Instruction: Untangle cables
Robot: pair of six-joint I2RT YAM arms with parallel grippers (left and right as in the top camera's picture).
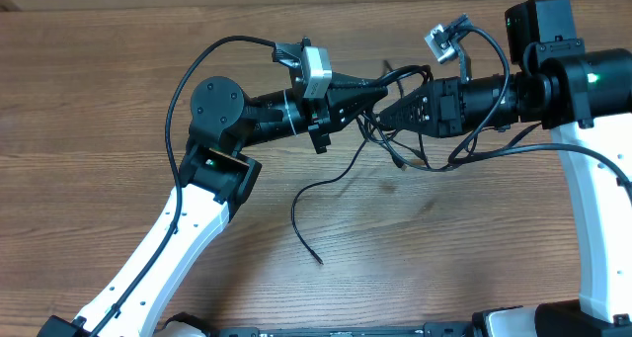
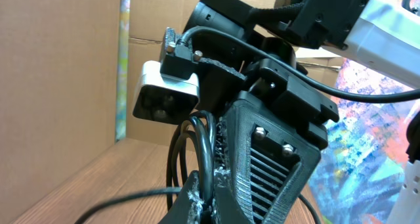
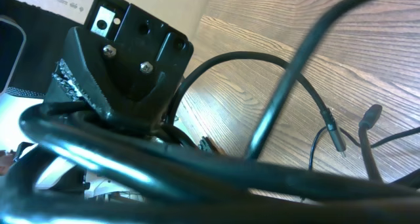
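Observation:
The thin black cables hang in a tangle between my two grippers above the wooden table. One cord trails down to a loose end. My left gripper points right and is shut on a black cable that rises from between its jaws. My right gripper points left, tip to tip with the left one, its fingers drawn close on the bundle. Blurred cables cross the right wrist view and hide its own jaws. Two plug ends hang above the table beyond.
Thicker black arm wires loop above each wrist. The right wrist camera sits just in front of my left gripper. Cardboard walls stand around the table.

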